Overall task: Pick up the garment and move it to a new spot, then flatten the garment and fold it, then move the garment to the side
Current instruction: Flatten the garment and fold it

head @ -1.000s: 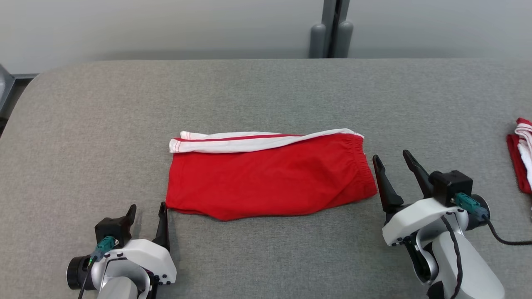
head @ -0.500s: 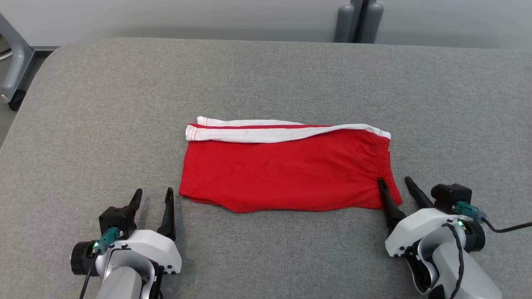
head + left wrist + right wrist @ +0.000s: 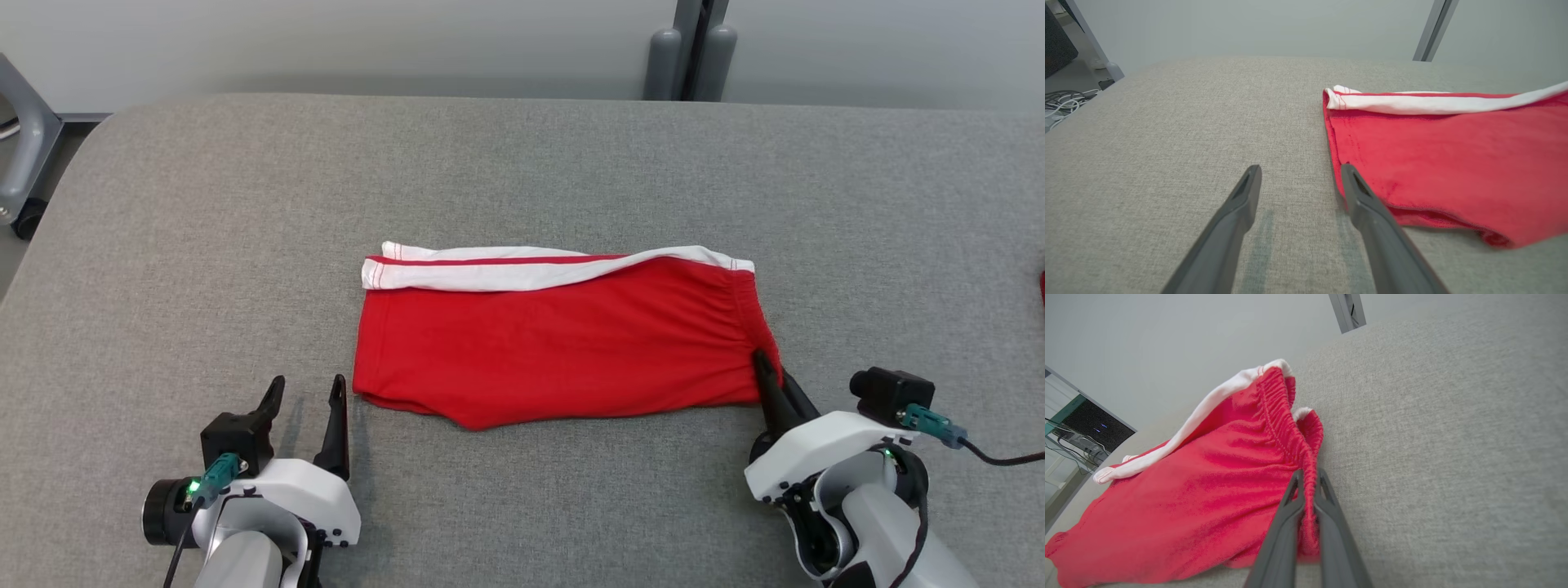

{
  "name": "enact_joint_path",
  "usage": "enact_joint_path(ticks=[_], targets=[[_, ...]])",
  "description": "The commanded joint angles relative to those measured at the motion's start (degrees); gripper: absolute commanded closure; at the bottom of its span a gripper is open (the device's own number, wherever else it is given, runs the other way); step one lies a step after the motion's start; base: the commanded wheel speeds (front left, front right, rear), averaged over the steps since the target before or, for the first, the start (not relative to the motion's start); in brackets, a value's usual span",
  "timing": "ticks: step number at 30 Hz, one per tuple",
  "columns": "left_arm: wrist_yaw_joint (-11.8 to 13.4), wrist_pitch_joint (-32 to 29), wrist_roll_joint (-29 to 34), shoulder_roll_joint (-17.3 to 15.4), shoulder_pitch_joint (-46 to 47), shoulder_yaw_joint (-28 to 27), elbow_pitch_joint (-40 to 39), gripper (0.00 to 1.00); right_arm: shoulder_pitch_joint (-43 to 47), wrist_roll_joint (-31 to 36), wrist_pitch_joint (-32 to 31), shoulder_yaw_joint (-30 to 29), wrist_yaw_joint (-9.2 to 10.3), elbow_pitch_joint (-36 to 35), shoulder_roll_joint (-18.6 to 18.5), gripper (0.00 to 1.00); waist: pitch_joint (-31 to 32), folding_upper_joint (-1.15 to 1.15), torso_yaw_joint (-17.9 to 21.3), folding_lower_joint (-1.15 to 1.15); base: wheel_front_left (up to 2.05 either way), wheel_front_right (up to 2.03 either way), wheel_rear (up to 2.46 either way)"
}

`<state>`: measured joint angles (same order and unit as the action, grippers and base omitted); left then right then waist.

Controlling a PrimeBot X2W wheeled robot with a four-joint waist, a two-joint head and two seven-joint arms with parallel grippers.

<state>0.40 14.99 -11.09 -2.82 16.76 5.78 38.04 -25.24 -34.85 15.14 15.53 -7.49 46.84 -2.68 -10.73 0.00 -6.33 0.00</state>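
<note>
Right gripper point(image 3: 769, 372), at the near right of the grey padded surface point(image 3: 522, 163), has its two dark fingers pinched together on the near end of the elastic waistband point(image 3: 747, 310) of the red shorts point(image 3: 555, 343); from its own wrist the gathered red edge shows squeezed between the closed fingers; the shorts lie flat about the middle of the surface, waistband to the right, leg opening to the left, a white side stripe point(image 3: 490, 273) running along their far edge; left gripper point(image 3: 308, 382) rests at the near left, fingers spread wide with nothing between them, its right fingertip just beside the shorts' near left corner.
</note>
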Motion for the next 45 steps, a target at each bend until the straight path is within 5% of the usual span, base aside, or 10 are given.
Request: enact_joint_path(ticks=[1,11,23,36,38,40,45], targets=[[0.2,0.2,0.1,-0.2,-0.6,0.0,-0.2,0.0,0.5,0.4,0.0,-1.1,0.0,-0.8,-0.5,1.0,0.5,0.0,0.3,0.0,0.0,0.0,0.0],[0.5,0.3,-1.3,-0.2,-2.9,1.9,-0.2,0.0,-0.1,6.7,0.0,-3.7,0.0,-7.7,-0.3,1.0,3.4,0.0,1.0,0.0,0.0,0.0,0.0],[1.1,0.2,-4.8,-0.2,-3.0,8.5,0.2,0.0,-6.6,-0.6,-0.8,16.0,0.0,-9.8,-0.5,1.0,4.3,0.0,-7.5,0.0,0.0,0.0,0.0],[1.9,0.2,-7.6,-0.2,-0.6,16.3,-0.2,0.0,-13.8,-3.4,-0.3,25.1,0.0,1.4,-0.4,1.0,3.3,0.0,-18.4,0.0,0.0,0.0,0.0],[2.2,0.2,-8.1,-0.2,-0.4,17.4,-0.2,0.0,-14.8,-3.9,-0.3,26.7,0.0,2.6,-0.4,0.82,3.1,0.0,-19.2,0.0,0.0,0.0,0.0],[2.5,0.2,-8.4,-0.2,-0.1,18.1,-0.1,0.0,-15.3,-5.4,-0.1,28.4,0.0,2.7,-0.4,0.0,3.0,0.0,-19.5,0.0,0.0,0.0,0.0],[3.2,0.2,-8.4,-0.2,0.6,18.4,0.3,0.0,-16.5,-6.8,0.2,29.7,0.0,1.7,-0.6,0.0,3.2,0.0,-18.3,0.0,0.0,0.0,0.0]])
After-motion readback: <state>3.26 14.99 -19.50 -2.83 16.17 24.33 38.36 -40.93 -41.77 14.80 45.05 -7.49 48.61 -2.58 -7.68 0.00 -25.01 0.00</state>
